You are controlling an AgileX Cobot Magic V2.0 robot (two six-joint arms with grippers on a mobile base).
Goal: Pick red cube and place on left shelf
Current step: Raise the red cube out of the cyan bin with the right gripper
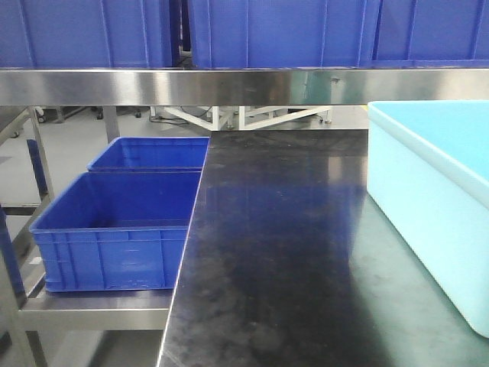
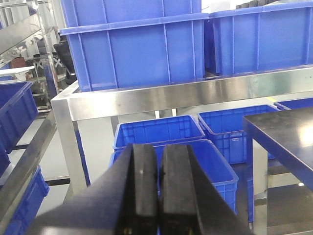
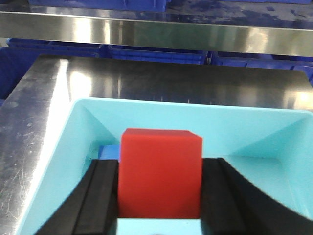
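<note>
While the right hand (image 3: 161, 169) is clamped on the red cube (image 3: 161, 176), its two black fingers (image 3: 100, 196) press the cube's sides from nine and three o'clock. The cube sits upright between them, within the walls of a pale blue tub (image 3: 58, 166). I cannot tell whether it rests on the tub's floor or hangs just above it. At ten o'clock from the cube, touching or just behind its edge, a small blue block (image 3: 108, 152) peeks out inside the same tub.

The tub stands on the glossy black desk (image 1: 283, 252), toward three o'clock in the front view, with its near wall running off the frame's edge. From that view neither hand nor the cube can be seen.

The left shelf (image 1: 229, 86) is a long stainless-steel rack. Its bright front rail crosses the front view at twelve o'clock, with blue crates (image 1: 275, 30) lined up on the tier above it. At nine o'clock, lower down and just beside the desk's left edge, two more open blue crates (image 1: 114, 229) sit one behind the other on a lower steel tier.

The left hand (image 2: 158, 149) is pressed together, its black pads meeting with nothing between them. It hangs in the air well apart from the tub, pointing toward twelve o'clock at the rack's rail and the crates beneath. A corner of the desk shows at three o'clock in its view.
</note>
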